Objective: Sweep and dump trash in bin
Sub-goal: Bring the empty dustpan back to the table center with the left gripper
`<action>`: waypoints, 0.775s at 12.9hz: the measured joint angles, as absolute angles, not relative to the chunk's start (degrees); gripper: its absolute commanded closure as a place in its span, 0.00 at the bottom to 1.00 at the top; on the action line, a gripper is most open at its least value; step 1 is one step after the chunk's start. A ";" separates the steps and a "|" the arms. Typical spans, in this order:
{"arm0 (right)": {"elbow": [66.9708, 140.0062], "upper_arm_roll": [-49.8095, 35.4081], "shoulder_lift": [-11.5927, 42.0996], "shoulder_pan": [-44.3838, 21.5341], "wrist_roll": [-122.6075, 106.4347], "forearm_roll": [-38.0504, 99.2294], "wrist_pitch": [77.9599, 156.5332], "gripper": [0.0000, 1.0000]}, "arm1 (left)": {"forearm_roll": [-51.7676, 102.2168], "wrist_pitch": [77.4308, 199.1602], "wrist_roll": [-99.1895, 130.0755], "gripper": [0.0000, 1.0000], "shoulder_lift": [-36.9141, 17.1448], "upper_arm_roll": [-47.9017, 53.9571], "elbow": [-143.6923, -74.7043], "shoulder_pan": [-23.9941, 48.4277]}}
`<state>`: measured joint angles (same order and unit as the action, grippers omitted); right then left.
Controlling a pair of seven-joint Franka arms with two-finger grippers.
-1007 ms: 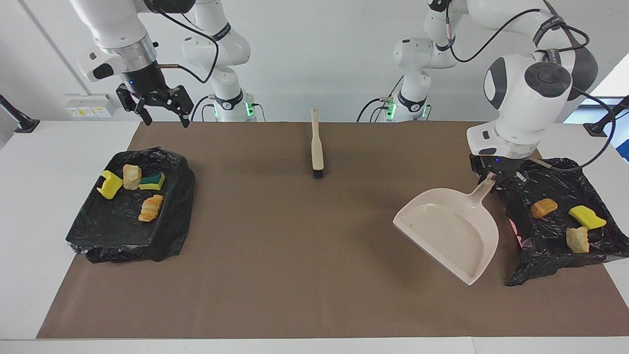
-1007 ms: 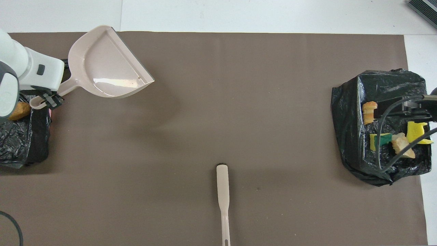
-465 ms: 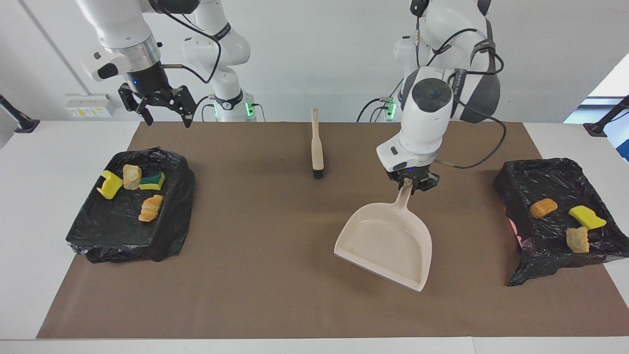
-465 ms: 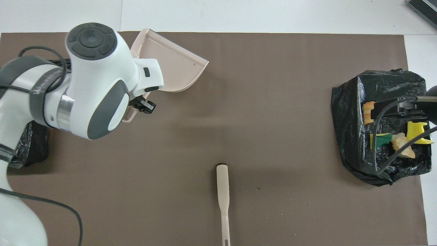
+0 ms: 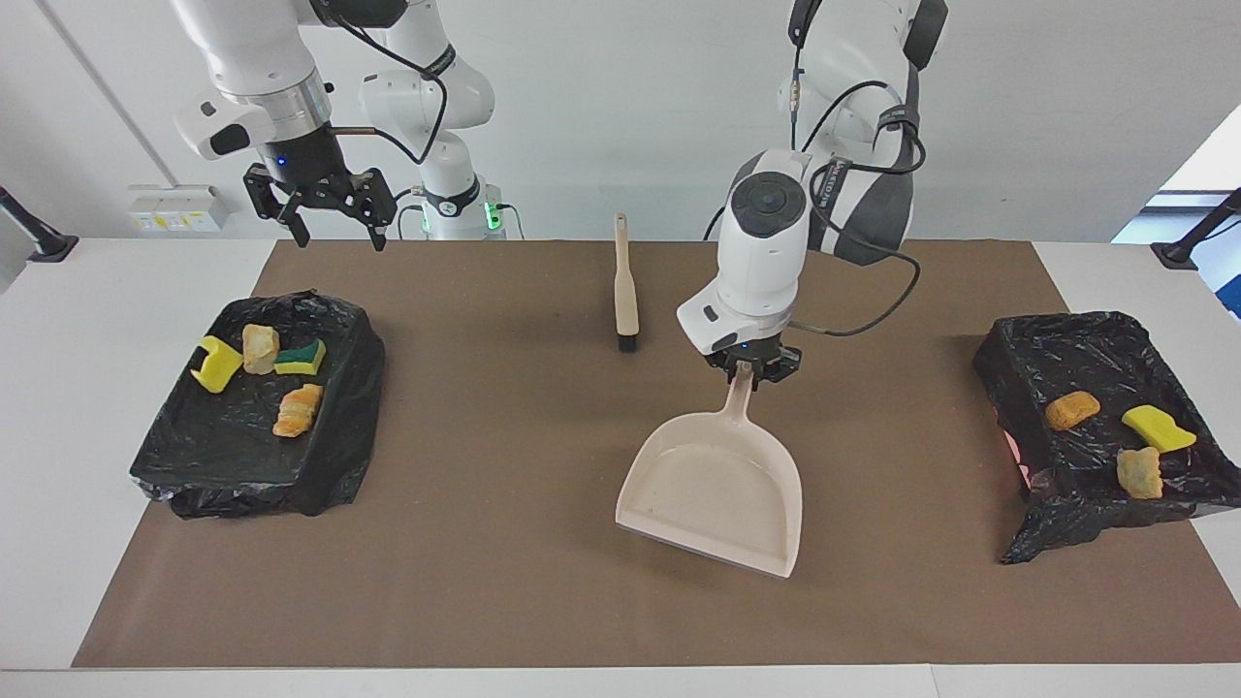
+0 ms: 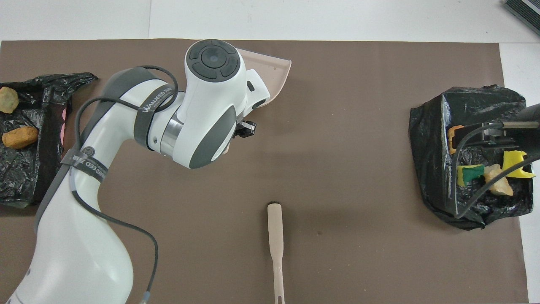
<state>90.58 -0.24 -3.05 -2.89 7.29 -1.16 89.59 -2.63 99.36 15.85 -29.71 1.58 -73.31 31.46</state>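
My left gripper (image 5: 748,373) is shut on the handle of the empty beige dustpan (image 5: 713,490), which hangs tilted low over the middle of the mat. In the overhead view the arm hides most of the dustpan (image 6: 272,69). The trash lies in two black-lined bins. Several pieces (image 5: 298,409) sit in the bin (image 5: 194,465) at the right arm's end. Three pieces (image 5: 1071,410) sit in the bin (image 5: 1076,504) at the left arm's end. My right gripper (image 5: 330,228) hangs open and empty high over its own bin.
The beige hand brush (image 5: 625,286) with black bristles lies on the brown mat (image 5: 504,582), nearer the robots than the dustpan, and shows as the brush (image 6: 275,240) from overhead. White tabletop (image 5: 68,388) borders the mat at both ends.
My left arm has carried the dustpan from beside the bin at its own end to the middle of the mat. The right gripper has drifted slightly toward the middle.
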 measured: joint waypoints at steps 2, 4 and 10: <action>90.59 -0.23 -3.05 -2.88 7.32 -1.15 89.59 0.00 | -2.43 99.96 18.13 1.00 -30.94 1.71 -72.31 32.61; 90.64 -0.22 -3.09 -2.87 7.33 -1.15 89.59 0.00 | -2.42 100.47 20.87 1.00 -32.66 1.77 -72.25 33.80; 90.72 -0.05 -3.15 -2.63 7.33 -1.15 89.50 0.00 | -2.15 104.94 26.84 1.00 -37.55 3.81 -71.47 34.84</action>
<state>90.72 -0.05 -3.15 -2.63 7.33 -1.15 89.50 -2.15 104.94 26.84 -37.55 3.81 -71.47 34.84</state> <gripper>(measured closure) 0.000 0.674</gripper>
